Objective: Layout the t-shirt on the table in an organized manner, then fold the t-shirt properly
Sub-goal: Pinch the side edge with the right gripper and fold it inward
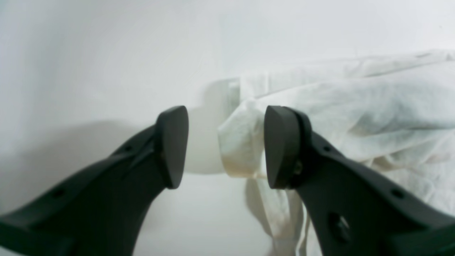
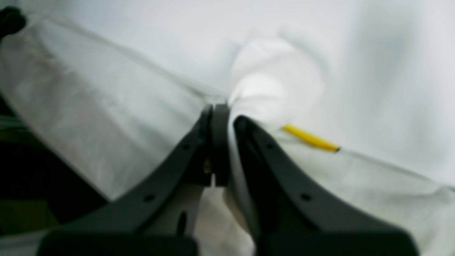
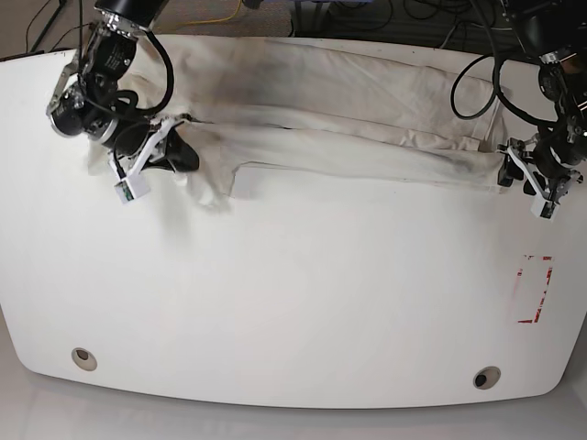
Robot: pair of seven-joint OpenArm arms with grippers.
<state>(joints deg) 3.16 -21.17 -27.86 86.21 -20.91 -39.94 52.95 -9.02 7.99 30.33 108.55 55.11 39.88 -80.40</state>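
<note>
Most t-shirt point(image 3: 339, 119) print hidden (right tool point(image 2: 223, 117) view blurred).

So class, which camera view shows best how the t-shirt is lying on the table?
The base view: it shows the whole t-shirt stretched in a long band across the far side of the table. The left wrist view shows only a bunched white edge; the right wrist view shows blurred cloth with a yellow streak.

White table point(image 3: 293, 312) carries the t-shirt point(image 3: 321, 110) stretched along its far edge; red tape rectangle point(image 3: 534, 289) at right.
</note>
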